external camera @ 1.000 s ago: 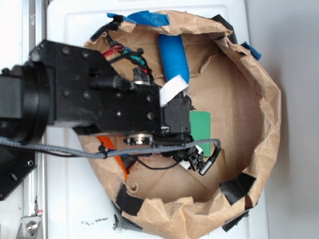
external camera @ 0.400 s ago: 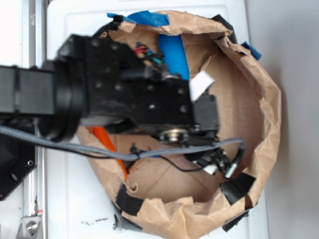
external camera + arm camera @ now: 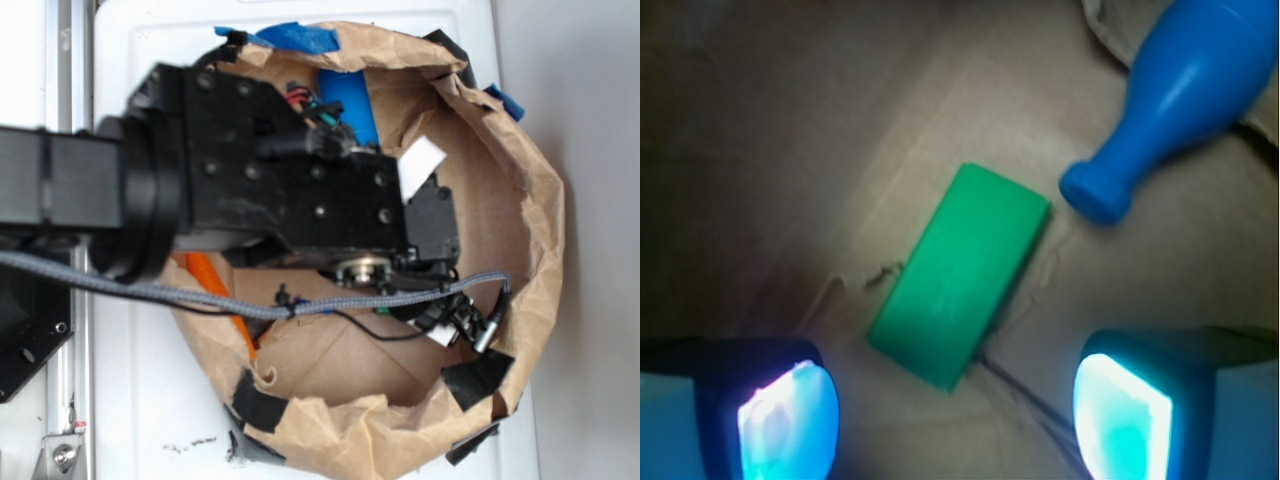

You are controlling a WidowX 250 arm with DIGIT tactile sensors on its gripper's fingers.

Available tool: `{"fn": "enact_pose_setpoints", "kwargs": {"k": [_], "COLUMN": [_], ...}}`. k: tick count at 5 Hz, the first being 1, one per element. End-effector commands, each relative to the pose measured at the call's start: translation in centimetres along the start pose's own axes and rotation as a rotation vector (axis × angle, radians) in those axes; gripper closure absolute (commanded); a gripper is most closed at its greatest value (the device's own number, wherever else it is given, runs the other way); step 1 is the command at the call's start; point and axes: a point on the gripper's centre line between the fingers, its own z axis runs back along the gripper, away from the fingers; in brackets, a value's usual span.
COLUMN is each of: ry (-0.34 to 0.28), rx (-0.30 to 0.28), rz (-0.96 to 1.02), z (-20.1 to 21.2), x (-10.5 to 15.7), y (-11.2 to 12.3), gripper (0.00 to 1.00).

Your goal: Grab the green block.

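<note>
No brand, label or writing I can read anywhere, only a blank white tag on the arm.

Counting from my wrist view: one green block, one blue bottle-shaped toy, two glowing gripper pads in the bottom corners. The gripper has its fingers spread well apart, nothing between them yet. The green block lies flat on the brown paper floor, tilted diagonally, its near end between the two pads and just above them in the picture. The blue toy lies up and to the right of the block, its rounded cap near the block's upper right corner but apart from it.

On the exterior view I see one paper bag rolled open into a bowl, sitting on the white counter. The arm covers the middle of the bag, so the green block is mostly hidden under it here. One orange stick pokes out left of where the block should be, and only the top of the blue toy shows above the arm. Black tape patches and blue tape hold the bag's rim.

Against a second ago, the arm has moved further right across the bag: the block was showing just right of the gripper then, and now it's mostly covered.
</note>
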Motion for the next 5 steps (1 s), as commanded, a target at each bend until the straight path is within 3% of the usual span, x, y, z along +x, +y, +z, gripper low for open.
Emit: {"fn": "enact_pose_setpoints", "kwargs": {"k": [1,4,5], "ry": [-0.095,-0.185,-0.161], "rx": [-0.103,-0.017,-0.008], "rz": [0.064,0.009,0.075], "z": [-0.9,-5.1,-5.1], "x": [1.4,2.5,2.6], "y": [-0.6,2.4,2.3], "gripper": [0.0,0.0,1.0]}}
